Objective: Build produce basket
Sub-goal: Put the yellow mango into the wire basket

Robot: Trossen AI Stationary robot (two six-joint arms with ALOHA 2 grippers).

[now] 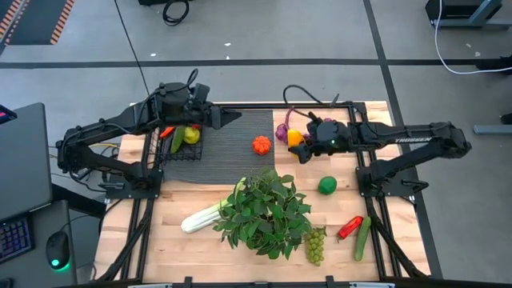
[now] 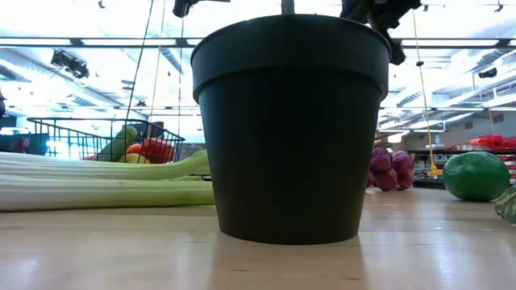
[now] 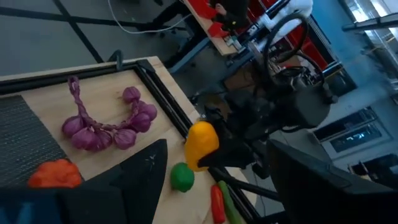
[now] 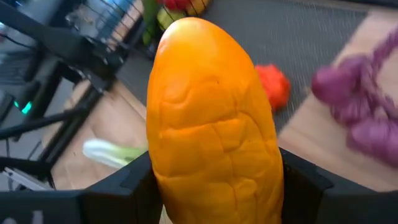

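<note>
Right jaws [image 1: 298, 144] clamped on yellow pepper [image 1: 294, 138], long axis upright between them, near counter's far edge. Basket [image 1: 178, 144] well off toward far left corner, beside left jaws [image 1: 228, 117], partly open.
</note>
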